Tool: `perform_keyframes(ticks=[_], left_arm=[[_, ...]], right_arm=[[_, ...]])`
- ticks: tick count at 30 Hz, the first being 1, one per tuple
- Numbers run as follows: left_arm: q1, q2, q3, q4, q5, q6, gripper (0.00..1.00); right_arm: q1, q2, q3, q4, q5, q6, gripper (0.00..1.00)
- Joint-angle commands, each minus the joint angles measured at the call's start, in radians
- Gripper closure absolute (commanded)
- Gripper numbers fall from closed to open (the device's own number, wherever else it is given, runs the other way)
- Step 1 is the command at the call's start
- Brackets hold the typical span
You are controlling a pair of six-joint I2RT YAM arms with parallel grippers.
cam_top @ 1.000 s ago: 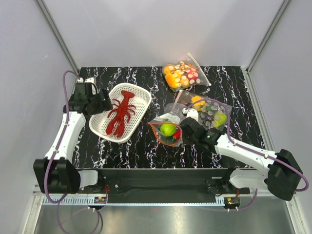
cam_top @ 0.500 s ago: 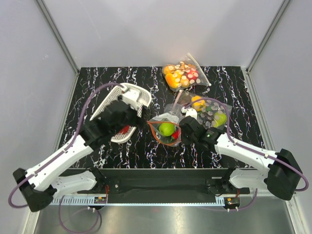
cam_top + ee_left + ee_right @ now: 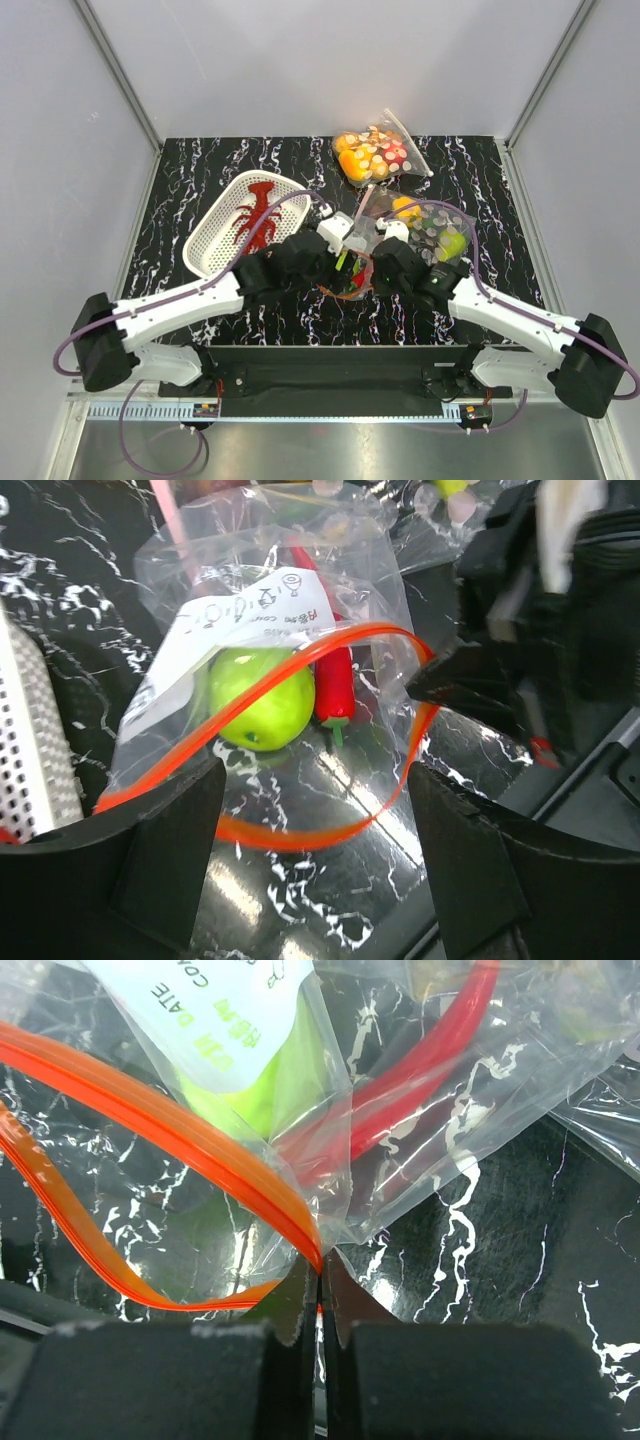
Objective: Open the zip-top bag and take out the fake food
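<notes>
The zip-top bag lies mid-table with its orange-red zip strip spread into an open loop. Inside it are the green apple and the red chili pepper. My left gripper is open at the bag's mouth, a finger on either side of the loop, and holds nothing. My right gripper is shut on the corner of the zip strip; the apple and the chili show through the plastic above it. The red lobster lies in the white basket on the left.
Two polka-dotted bags of fruit lie nearby: one at the back, one right behind the zip-top bag. The two arms meet close together over the bag. The white basket's edge is left of my left gripper.
My left arm has swung from the basket's far side across to the bag's mouth. The lobster stays in the basket. My right gripper has kept its hold on the zip strip.
</notes>
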Motion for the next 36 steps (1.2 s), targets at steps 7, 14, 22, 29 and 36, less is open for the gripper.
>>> perform_keyframes(ticks=[7, 14, 22, 29, 36], left_arm=[[-0.001, 0.165, -0.004, 0.2, 0.005, 0.015, 0.3], [0.038, 0.236, -0.053, 0.317, -0.035, 0.019, 0.27], [0.094, 0.3, -0.088, 0.452, -0.032, 0.071, 0.17], [0.132, 0.389, -0.082, 0.533, 0.019, 0.098, 0.14], [0.169, 0.432, -0.09, 0.585, 0.051, 0.096, 0.14]], right_arm=[[-0.011, -0.074, -0.014, 0.026, -0.03, 0.02, 0.99], [-0.011, -0.074, -0.052, 0.079, -0.076, 0.031, 0.98], [-0.011, -0.075, -0.085, 0.121, -0.115, 0.026, 0.98], [-0.011, -0.049, -0.108, 0.164, -0.142, 0.023, 0.98], [-0.011, -0.002, -0.106, 0.208, -0.161, 0.01, 0.98]])
